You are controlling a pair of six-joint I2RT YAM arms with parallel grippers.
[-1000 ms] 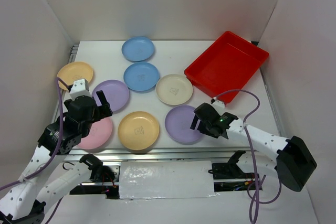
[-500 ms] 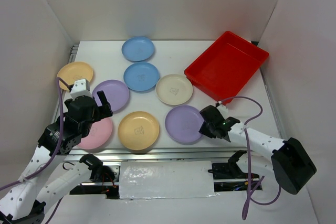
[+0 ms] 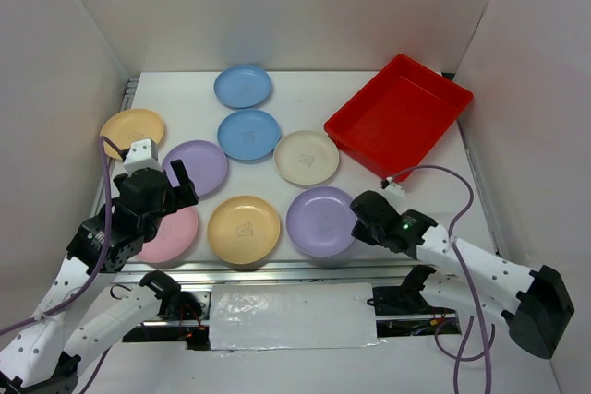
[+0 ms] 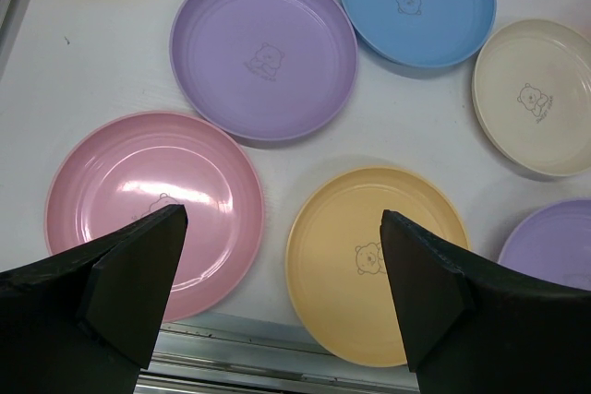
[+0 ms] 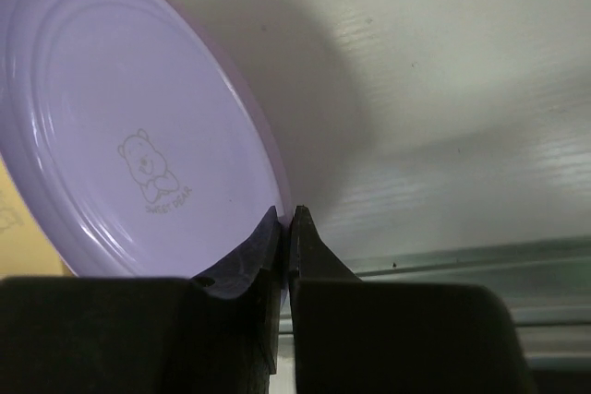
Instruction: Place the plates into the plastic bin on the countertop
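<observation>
Right claw (image 5: 286, 220) pinches the lilac plate (image 5: 138, 136) by its rim; the red bin (image 3: 399, 115) lies beyond, slightly right.

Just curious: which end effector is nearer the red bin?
Right. Right end effector, pinching a lilac plate, sits just before the red bin; left end effector hovers far left.

White countertop (image 3: 185, 99), pastel plates (image 3: 244, 86), red bin (image 3: 399, 122)
</observation>
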